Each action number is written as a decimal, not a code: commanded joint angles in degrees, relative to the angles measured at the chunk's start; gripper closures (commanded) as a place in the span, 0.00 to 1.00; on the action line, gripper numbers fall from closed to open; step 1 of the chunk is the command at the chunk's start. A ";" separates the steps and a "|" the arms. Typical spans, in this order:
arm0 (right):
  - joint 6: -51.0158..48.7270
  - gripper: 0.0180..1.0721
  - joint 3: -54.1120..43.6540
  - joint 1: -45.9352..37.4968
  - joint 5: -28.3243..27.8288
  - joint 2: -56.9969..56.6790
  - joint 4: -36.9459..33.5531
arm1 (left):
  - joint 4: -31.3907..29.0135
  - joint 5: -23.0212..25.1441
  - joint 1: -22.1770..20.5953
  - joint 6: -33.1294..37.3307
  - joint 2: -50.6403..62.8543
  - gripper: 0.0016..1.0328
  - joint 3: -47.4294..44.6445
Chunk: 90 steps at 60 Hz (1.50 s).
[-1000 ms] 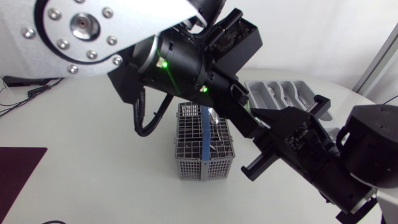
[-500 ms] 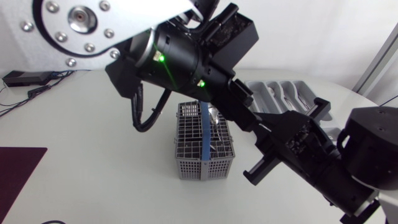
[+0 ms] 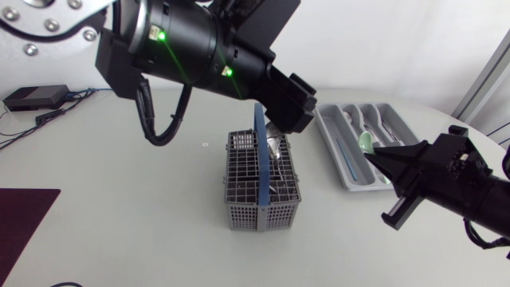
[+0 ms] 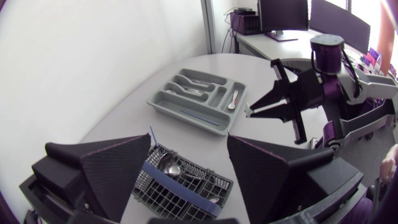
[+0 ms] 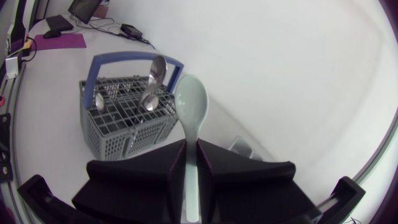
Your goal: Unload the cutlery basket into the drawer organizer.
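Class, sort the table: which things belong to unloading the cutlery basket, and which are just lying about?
Job: cutlery basket; drawer organizer; pale green spoon in the right pincer; metal spoons in the basket.
Lying about: maroon mat; black box.

Bright, even, diffuse light fills all three views; the white worktop looks flat and nearly shadowless, even around the cutlery basket. In the head view the left arm, from ten to twelve o'clock, sits close to the lens and slightly soft, two green lamps glowing on it. Both wrist views bow hard toward their rims, darkening at the corners. The pale green spoon in the right hand carries a mild sheen; metal spoons glint.
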 commanded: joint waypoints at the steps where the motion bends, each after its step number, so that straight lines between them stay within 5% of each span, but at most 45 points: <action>1: -4.76 0.94 -0.08 -6.59 -5.05 3.55 -0.90 | -0.97 -0.17 -0.69 2.53 0.50 0.06 -2.22; 30: -22.34 0.94 6.16 -23.29 -18.32 26.49 0.42 | -5.36 -1.49 -7.19 11.41 6.91 0.07 -8.38; 48: -40.36 0.94 21.02 -29.09 -19.64 44.60 -11.44 | -2.37 -4.91 -7.63 12.20 12.45 0.07 -8.55; 65: -59.78 0.95 33.32 -32.78 -15.07 59.54 -20.85 | -1.58 -7.02 -5.52 12.20 14.21 0.07 -9.43; 90: -69.01 0.94 36.31 -31.29 -3.47 68.59 -16.36 | -1.58 -7.20 -2.54 15.02 8.32 0.07 -16.11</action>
